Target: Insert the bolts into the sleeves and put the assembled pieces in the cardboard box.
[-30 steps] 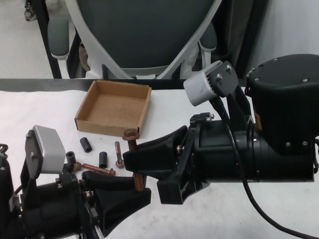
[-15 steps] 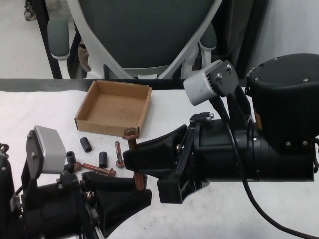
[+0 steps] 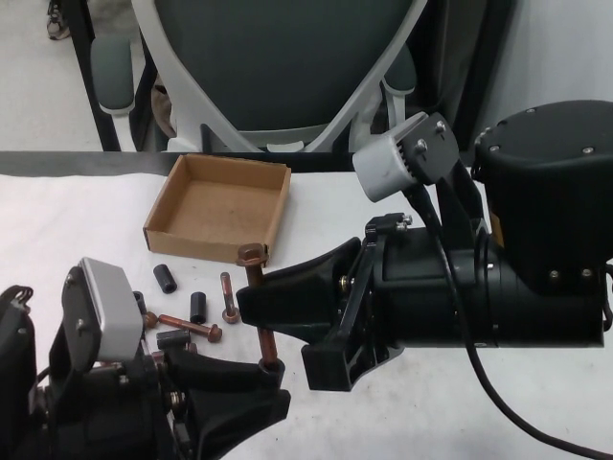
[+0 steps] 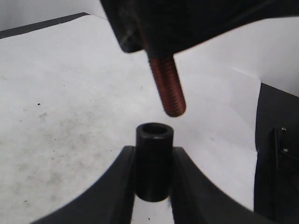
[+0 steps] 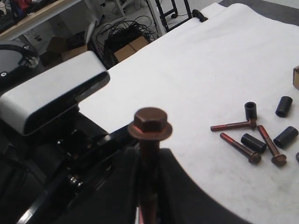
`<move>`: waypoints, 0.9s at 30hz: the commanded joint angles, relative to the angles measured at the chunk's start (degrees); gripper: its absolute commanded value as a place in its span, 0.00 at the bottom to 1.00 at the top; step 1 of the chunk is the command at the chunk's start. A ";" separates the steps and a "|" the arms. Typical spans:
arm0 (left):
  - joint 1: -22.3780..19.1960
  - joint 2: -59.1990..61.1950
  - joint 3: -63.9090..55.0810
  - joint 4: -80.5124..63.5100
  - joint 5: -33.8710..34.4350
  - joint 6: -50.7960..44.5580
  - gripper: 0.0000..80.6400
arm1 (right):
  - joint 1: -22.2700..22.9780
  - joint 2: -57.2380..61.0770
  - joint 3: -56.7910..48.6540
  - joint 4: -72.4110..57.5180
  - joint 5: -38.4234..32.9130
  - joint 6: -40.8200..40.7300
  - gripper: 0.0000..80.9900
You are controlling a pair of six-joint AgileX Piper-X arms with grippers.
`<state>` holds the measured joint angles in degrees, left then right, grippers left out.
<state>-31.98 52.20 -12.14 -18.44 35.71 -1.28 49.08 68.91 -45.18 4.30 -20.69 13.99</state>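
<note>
Right hand [image 5: 148, 158] pinches bolt [image 4: 167, 88] upright, thread tip just above and slightly off the open bore of sleeve [image 4: 154, 149], pinched upright by left hand [image 4: 153, 179].

The bolt [image 4: 167, 91] is coppery brown, the sleeve [image 4: 154, 163] black, the cardboard box [image 3: 206, 246] tan, the bench [image 3: 57, 211] white.

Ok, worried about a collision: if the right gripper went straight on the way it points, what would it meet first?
Probably the left arm's grey wrist camera, though depth is unclear.
</note>
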 commanded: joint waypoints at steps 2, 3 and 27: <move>0.02 -0.25 -0.42 -1.79 0.35 0.07 0.01 | 0.00 -0.25 -0.77 0.28 0.13 -1.13 0.00; 0.02 -0.25 -0.42 -1.94 0.35 0.07 0.01 | 0.00 -0.25 -0.77 0.62 0.13 -1.12 0.00; 0.02 -0.25 -0.42 -7.63 3.03 -7.34 0.01 | 0.00 -0.25 -0.77 1.42 0.13 -1.64 0.00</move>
<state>-31.98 52.20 -12.14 -22.76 37.51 -8.38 49.08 68.91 -45.84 5.16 -20.51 12.92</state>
